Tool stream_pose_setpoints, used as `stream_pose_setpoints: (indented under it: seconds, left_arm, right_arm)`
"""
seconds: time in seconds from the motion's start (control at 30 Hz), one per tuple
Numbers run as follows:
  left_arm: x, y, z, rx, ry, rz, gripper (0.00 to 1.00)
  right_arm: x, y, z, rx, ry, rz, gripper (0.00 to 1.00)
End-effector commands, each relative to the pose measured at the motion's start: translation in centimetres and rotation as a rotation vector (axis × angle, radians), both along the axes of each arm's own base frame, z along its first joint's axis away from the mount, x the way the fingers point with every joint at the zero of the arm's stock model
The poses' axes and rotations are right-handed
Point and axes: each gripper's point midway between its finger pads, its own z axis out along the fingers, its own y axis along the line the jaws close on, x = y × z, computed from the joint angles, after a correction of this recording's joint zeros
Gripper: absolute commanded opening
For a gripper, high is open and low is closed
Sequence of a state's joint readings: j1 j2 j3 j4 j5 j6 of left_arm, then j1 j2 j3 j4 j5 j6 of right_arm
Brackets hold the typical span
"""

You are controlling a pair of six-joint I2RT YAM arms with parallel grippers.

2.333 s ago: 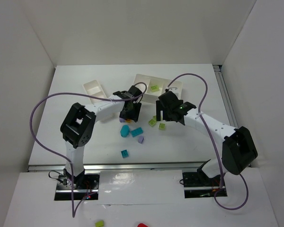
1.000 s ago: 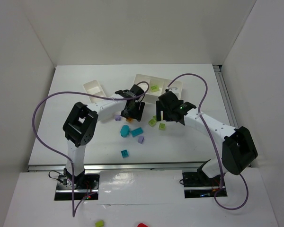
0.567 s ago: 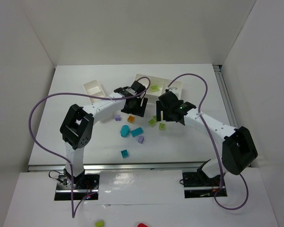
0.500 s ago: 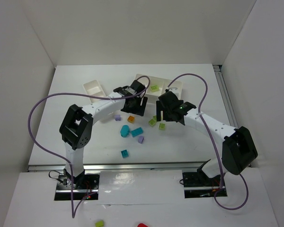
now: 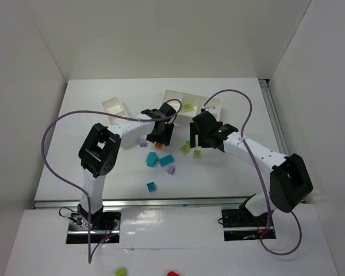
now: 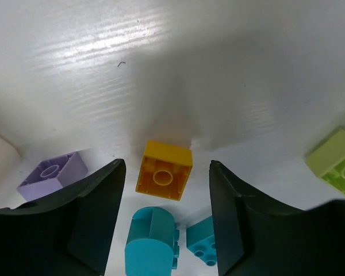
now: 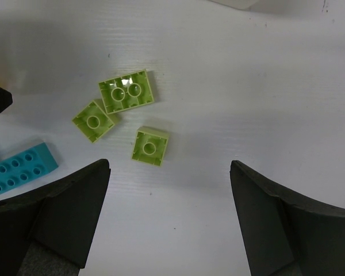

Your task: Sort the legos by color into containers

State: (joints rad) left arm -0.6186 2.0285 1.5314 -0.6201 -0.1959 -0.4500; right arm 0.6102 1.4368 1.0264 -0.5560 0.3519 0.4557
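Note:
My left gripper (image 6: pixel 167 167) is open and pointing down, its jaws either side of an upside-down orange lego (image 6: pixel 164 169) without touching it. A rounded teal lego (image 6: pixel 152 241) and a flat teal one (image 6: pixel 201 241) lie just in front of it, and a lavender one (image 6: pixel 52 172) sits to the left. My right gripper (image 7: pixel 169 164) hangs wide open over bare table, with three lime legos (image 7: pixel 150 145) just ahead. From above, the left gripper (image 5: pixel 159 133) and the right gripper (image 5: pixel 201 135) are near the wide container (image 5: pixel 172 94), which holds a lime lego (image 5: pixel 187 107). The narrow container (image 5: pixel 112 107) is at the back left.
More legos lie nearer the arms: a lavender one (image 5: pixel 171 169) and a small teal one (image 5: pixel 152 186). White walls enclose the table on three sides. The purple cables arch over both arms.
The left gripper swung out towards the wide container, then came back over the orange lego with its jaws narrower. The right arm has not moved.

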Motion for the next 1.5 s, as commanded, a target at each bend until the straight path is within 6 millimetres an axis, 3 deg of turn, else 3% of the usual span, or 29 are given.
stream_pose_setpoints:
  seconds: [0.0,0.17,0.2,0.3,0.37,0.43,0.47,0.57,0.6,0.63,0.7,0.8,0.93,1.03,1.07,1.1,1.17,1.3,1.37,1.43,1.47]
  left_arm:
    - [-0.2,0.1,-0.7,0.003,0.019,-0.004,0.67]
    - [-0.1,0.4,0.0,0.011,-0.004,0.004,0.54]
    - [-0.3,0.8,-0.1,0.026,0.002,0.008,0.47]
    - [0.7,0.6,3.7,0.003,-0.070,0.028,0.42]
    - [1.6,1.1,7.5,-0.051,-0.138,0.059,0.40]
    - [3.1,3.5,11.2,-0.091,-0.212,0.135,0.39]
    - [3.1,3.7,12.1,-0.096,-0.233,0.141,0.39]
    - [4.1,7.6,13.7,-0.089,-0.264,0.239,0.38]
    - [4.1,9.6,13.1,-0.064,-0.248,0.281,0.38]
    - [4.3,10.4,13.6,-0.067,-0.259,0.301,0.38]
    - [4.2,12.9,12.2,-0.049,-0.225,0.352,0.37]
    - [3.9,14.7,10.5,-0.053,-0.181,0.397,0.37]
    - [3.8,15.0,8.0,-0.034,-0.119,0.403,0.42]
    - [3.5,15.5,6.3,-0.016,-0.077,0.423,0.50]
    - [3.4,15.5,5.7,-0.010,-0.064,0.423,0.65]
    - [3.4,15.5,5.7,-0.010,-0.064,0.423,0.73]
    - [3.4,15.5,5.3,-0.005,-0.055,0.423,0.80]
    - [3.4,15.5,7.0,-0.018,-0.081,0.423,0.86]
    - [3.7,15.6,9.7,-0.037,-0.141,0.429,0.84]
    - [3.4,14.7,11.6,-0.062,-0.185,0.406,0.81]
    - [3.1,14.0,13.7,-0.105,-0.237,0.377,0.81]
  right_arm:
    - [0.1,0.2,0.7,-0.007,-0.004,-0.003,0.92]
    - [0.1,0.2,0.7,-0.007,-0.004,-0.003,0.92]
    - [0.1,0.2,0.4,-0.012,0.004,-0.003,0.92]
    - [0.2,0.3,0.7,-0.007,-0.004,-0.003,0.92]
    - [0.2,0.3,0.7,-0.007,-0.004,-0.003,0.92]
    - [0.1,0.6,0.7,-0.007,-0.004,0.007,0.92]
    - [0.1,0.6,0.7,-0.007,-0.004,0.007,0.92]
    - [0.1,0.6,0.7,-0.007,-0.004,0.007,0.92]
    - [0.1,0.6,0.7,-0.007,-0.004,0.007,0.92]
    - [0.3,0.7,0.8,-0.001,-0.011,0.007,0.92]
    - [0.3,0.7,0.8,-0.001,-0.011,0.007,0.92]
    - [0.3,0.7,0.8,-0.001,-0.011,0.007,0.92]
    - [0.3,0.7,0.8,-0.001,-0.011,0.007,0.92]
    - [0.3,0.7,1.1,0.004,-0.019,0.007,0.92]
    - [0.3,0.7,1.1,0.004,-0.019,0.007,0.92]
    - [0.0,1.1,1.1,0.004,-0.019,0.019,0.92]
    - [-0.2,1.5,1.1,0.011,-0.018,0.023,0.92]
    - [-0.5,2.1,0.8,0.026,-0.005,0.025,0.92]
    - [-0.4,2.7,0.6,0.055,-0.006,0.028,0.92]
    - [-0.4,2.9,0.1,0.073,-0.008,0.026,0.92]
    - [-0.2,3.5,0.1,0.098,-0.019,0.037,0.92]
